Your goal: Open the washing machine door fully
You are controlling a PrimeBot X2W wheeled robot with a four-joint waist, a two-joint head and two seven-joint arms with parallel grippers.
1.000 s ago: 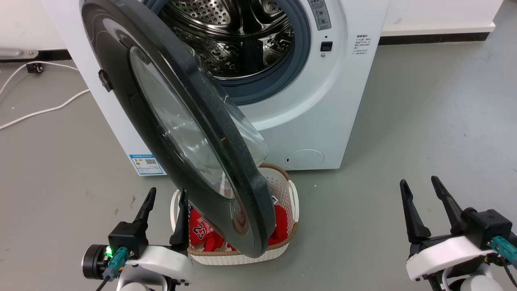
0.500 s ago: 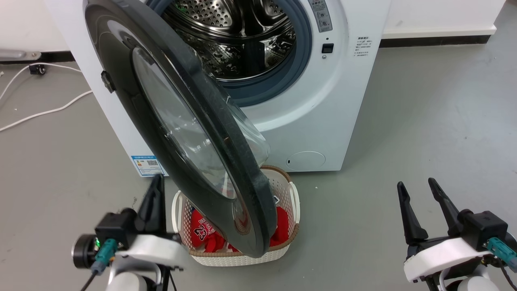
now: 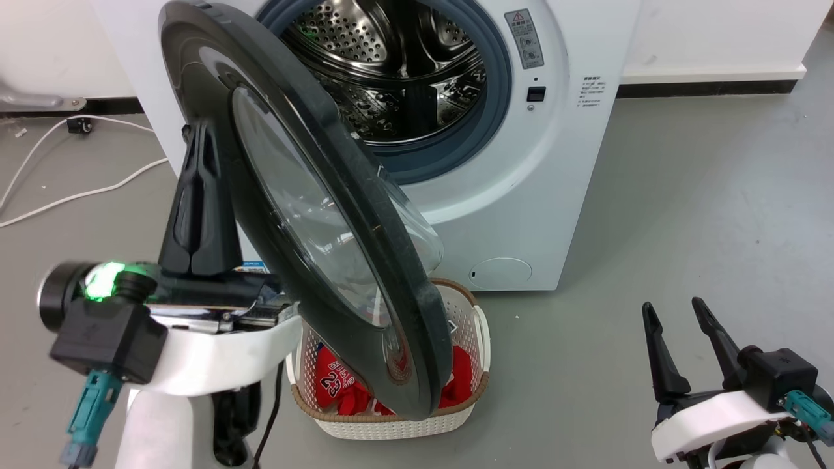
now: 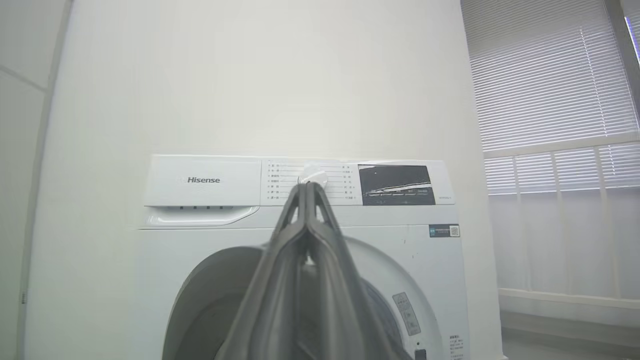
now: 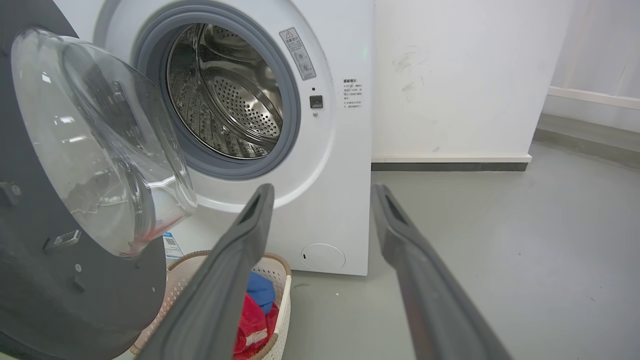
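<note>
door point(image 3: 306, 215) ajar | left jaws pressed together, in front of its outer face | right jaws spread

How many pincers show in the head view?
2. The left pincer, shut, is raised beside the outer face of the washing machine door; the right pincer, open, sits low at the right.
</note>
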